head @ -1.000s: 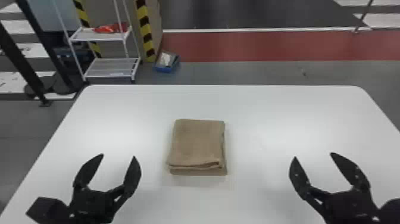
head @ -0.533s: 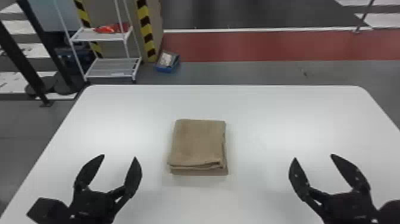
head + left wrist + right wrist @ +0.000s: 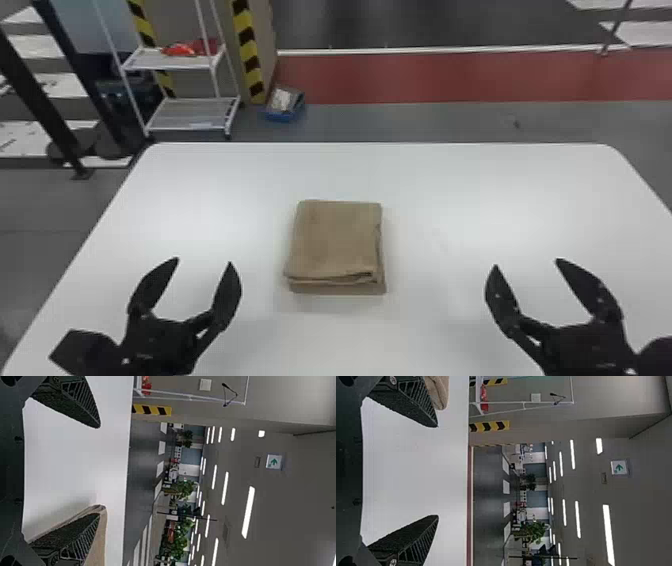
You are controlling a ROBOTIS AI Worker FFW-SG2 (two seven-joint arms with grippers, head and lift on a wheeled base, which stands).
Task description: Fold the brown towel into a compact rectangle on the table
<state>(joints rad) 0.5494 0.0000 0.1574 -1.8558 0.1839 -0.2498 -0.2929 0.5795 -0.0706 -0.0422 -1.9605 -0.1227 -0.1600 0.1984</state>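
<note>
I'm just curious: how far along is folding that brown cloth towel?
Folding looks done: the brown towel lies as a layered rectangle on the white table. Nothing is held: the black left gripper and right gripper stand open. Left, perhaps: straightening the towel's uneven near edge.

"Where's the towel (image 3: 334,240)?"
"On the table (image 3: 450,175), between the left gripper (image 3: 204,260) and the right gripper (image 3: 526,263)."
"What's behind the table?"
"A shelf rack (image 3: 190,116), towards the left, and a box (image 3: 283,117) on the floor (image 3: 400,122), near its right side."
</note>
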